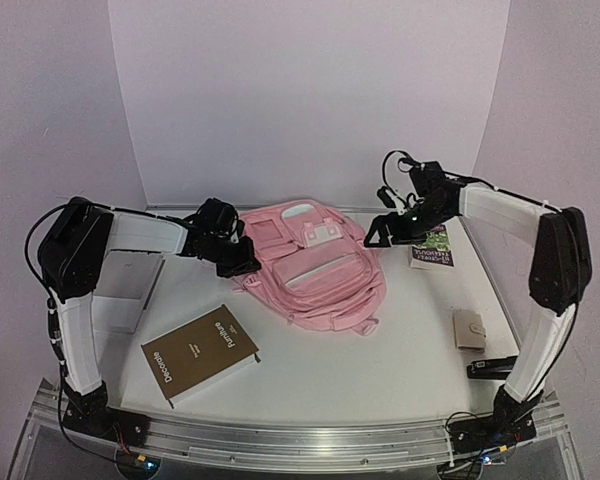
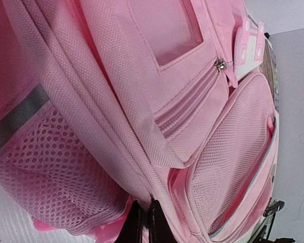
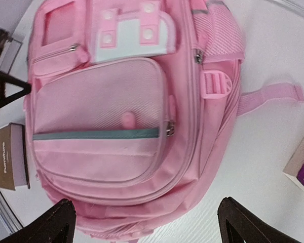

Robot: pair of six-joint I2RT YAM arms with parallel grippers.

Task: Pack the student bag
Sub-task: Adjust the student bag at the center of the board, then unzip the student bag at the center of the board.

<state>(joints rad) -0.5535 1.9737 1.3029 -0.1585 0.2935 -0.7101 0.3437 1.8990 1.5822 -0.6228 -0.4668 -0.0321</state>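
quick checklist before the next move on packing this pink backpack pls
1. Left gripper closed on a side seam of the large soft pink fabric backpack: ok.
2. Right gripper open, above the backpack: ok.
3. A compartment open for packing: not ok; the visible front pocket zips look shut.
4. Brown hardcover book lying free, clear of both arms: ok.
5. Left grip firm enough to lift: cannot tell.

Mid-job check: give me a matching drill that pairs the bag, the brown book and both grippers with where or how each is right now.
Things:
1 student bag
2 brown book
3 left gripper
4 right gripper

Places or states:
A open, above the bag
B shut, against the bag's side
C middle of the table
D flat, nearer the arm bases, on the left arm's side

Pairs: 1-C, 2-D, 3-B, 4-A
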